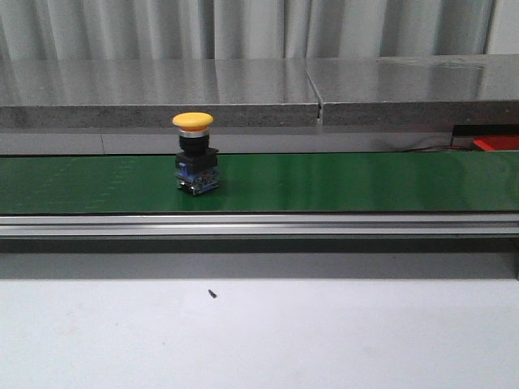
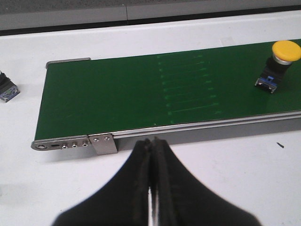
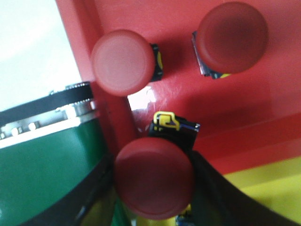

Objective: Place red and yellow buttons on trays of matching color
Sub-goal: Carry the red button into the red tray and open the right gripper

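Note:
A yellow button (image 1: 195,154) stands upright on the green conveyor belt (image 1: 340,182); the left wrist view also has this yellow button (image 2: 281,59) far along the belt. My left gripper (image 2: 152,143) is shut and empty over the white table, just off the belt's near rail. My right gripper (image 3: 153,178) is shut on a red button (image 3: 154,176), a finger on each side of its cap, above the edge of the red tray (image 3: 282,94). Two other red buttons (image 3: 123,62) (image 3: 231,32) sit in that tray. The yellow tray (image 3: 270,183) lies beside it.
The belt's end roller (image 3: 70,101) is right next to the red tray. A corner of the red tray (image 1: 496,143) shows at the far right behind the belt. A small blue-black part (image 2: 7,87) lies on the table past the belt's end. A grey ledge (image 1: 243,93) runs behind.

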